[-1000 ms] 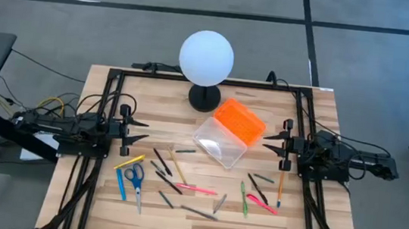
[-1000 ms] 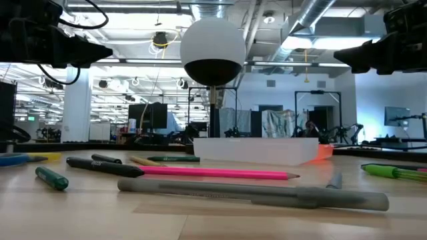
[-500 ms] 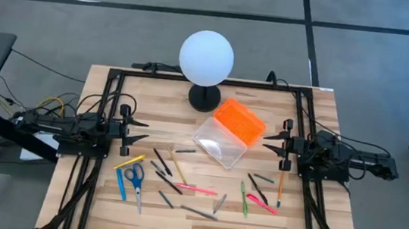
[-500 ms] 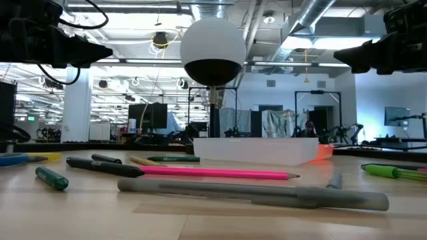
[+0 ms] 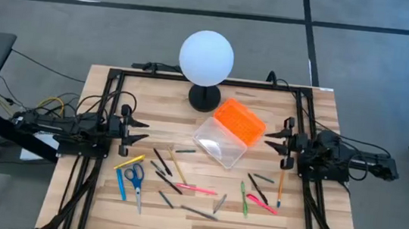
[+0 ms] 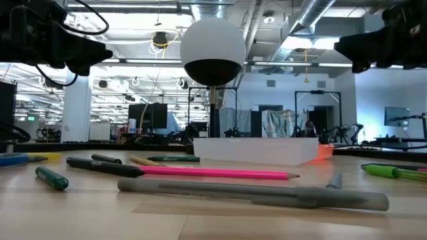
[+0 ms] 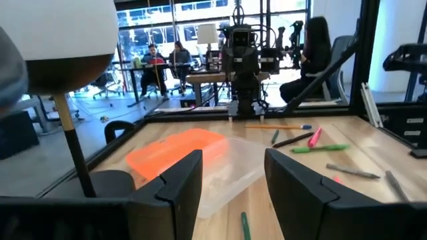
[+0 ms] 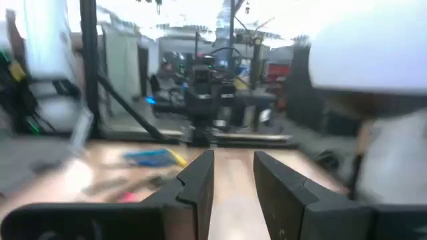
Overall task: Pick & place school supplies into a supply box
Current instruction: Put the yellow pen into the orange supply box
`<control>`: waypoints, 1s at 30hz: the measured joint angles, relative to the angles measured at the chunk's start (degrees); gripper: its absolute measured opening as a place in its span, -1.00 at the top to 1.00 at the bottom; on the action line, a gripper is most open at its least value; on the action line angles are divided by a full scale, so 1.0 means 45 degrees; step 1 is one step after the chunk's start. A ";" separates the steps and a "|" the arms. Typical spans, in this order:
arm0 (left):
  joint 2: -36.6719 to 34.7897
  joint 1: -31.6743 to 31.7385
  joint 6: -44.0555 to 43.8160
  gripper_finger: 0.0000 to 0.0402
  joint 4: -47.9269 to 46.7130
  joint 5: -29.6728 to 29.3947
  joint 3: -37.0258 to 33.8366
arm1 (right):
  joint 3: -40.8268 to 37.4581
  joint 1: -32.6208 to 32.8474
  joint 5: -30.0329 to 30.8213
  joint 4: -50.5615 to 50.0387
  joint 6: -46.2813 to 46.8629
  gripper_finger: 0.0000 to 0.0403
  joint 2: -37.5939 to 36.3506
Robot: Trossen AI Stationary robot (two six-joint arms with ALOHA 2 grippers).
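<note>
My grippers (image 5: 140, 130) black. Supply box (image 5: 229, 132): clear body, orange ribbed lid. Scissors (image 5: 134, 176) blue-handled, pencil (image 6: 220, 173) pink, marker (image 5: 243, 199) green. Lamp (image 5: 207, 57) white, black base. Table (image 5: 318, 119) striped light wood.

supply box (image 5: 230, 132) mid-table, school supplies (image 5: 182, 185) before it

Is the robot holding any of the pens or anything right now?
No, nothing is held. The left gripper and right gripper are both open and empty, up off the table, and the pens lie loose on the table.

Globe lamp (image 5: 206, 60) crowds supply box (image 5: 229, 131) rear — front approach open.
</note>
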 joint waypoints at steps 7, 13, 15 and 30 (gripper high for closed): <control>-0.0005 0.0002 -0.0292 0.21 0.0157 0.0007 0.0000 | 0.0000 0.0077 0.0119 0.0077 0.1644 0.50 0.0005; -0.0005 0.0001 -0.0968 0.21 -0.0022 0.0033 0.0000 | 0.0000 0.0017 0.0137 0.0106 0.1299 0.50 0.0005; -0.0002 0.0000 -0.0968 0.21 0.0019 0.0027 0.0000 | 0.0000 -0.0057 0.0158 0.0130 0.0802 0.50 0.0005; 0.0000 0.0000 -0.0065 0.21 0.4175 0.0898 0.0034 | 0.1238 0.0442 -0.0197 0.2229 -0.0414 0.50 0.0492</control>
